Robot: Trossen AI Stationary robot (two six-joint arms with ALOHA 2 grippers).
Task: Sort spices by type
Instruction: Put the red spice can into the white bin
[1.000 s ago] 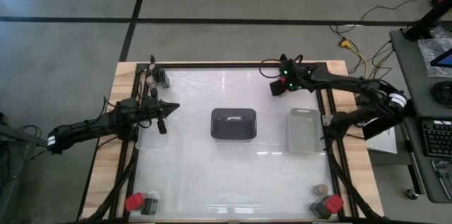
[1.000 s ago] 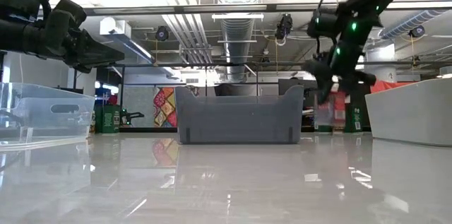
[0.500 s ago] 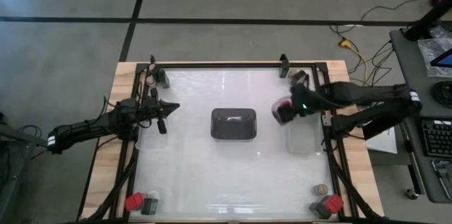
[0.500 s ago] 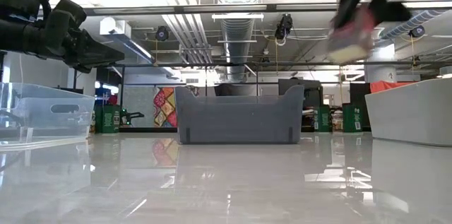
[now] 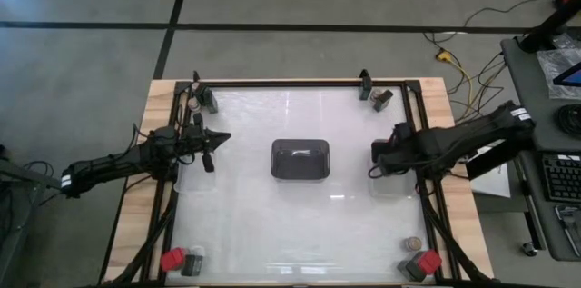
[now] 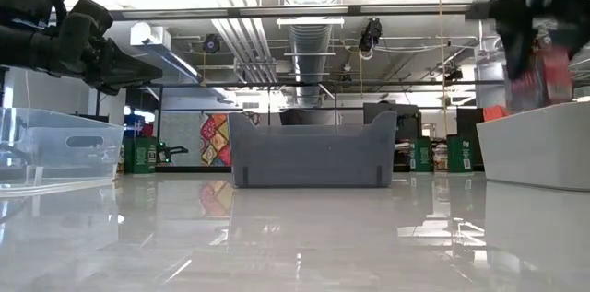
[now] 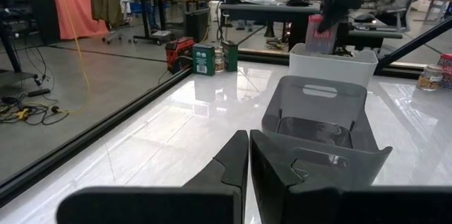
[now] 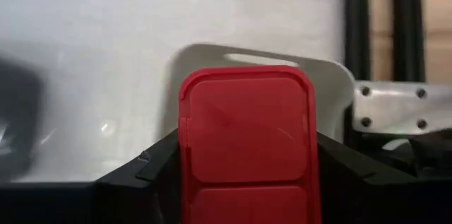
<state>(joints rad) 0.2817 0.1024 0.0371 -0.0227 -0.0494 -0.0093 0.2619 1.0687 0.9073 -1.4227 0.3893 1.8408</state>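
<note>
My right gripper (image 5: 381, 156) is shut on a bright red block (image 8: 244, 139) and hovers over the light-grey shallow tray (image 5: 392, 172) on the table's right side. In the low view the red block (image 6: 548, 75) hangs just above that tray's rim (image 6: 535, 122). My left gripper (image 5: 211, 147) waits shut above the left clear tray (image 5: 192, 177) and holds nothing. Other spices stand in the table's corners: a dark block (image 5: 382, 99) far right, a red block (image 5: 171, 259) near left, and a red block (image 5: 428, 261) near right. My right gripper pinches the red block between its two fingers (image 8: 159, 164), one on each of the block's opposite side faces (image 8: 185, 146). The fingers come from above, pointing down. The block is lifted clear and hangs above the right light-grey tray.
A dark rectangular tray (image 5: 300, 159) sits in the table's middle. A dark block and a tan-topped jar (image 5: 201, 100) stand at the far left corner, and a tan-topped jar (image 5: 413, 244) near right. Black frame rails (image 5: 172, 206) run along the table's sides.
My right gripper, shut on the red block, has risen from the far right corner and swung toward the near edge and then the right, ending over the right light-grey tray. The red block was carried with it, clear of the table.
</note>
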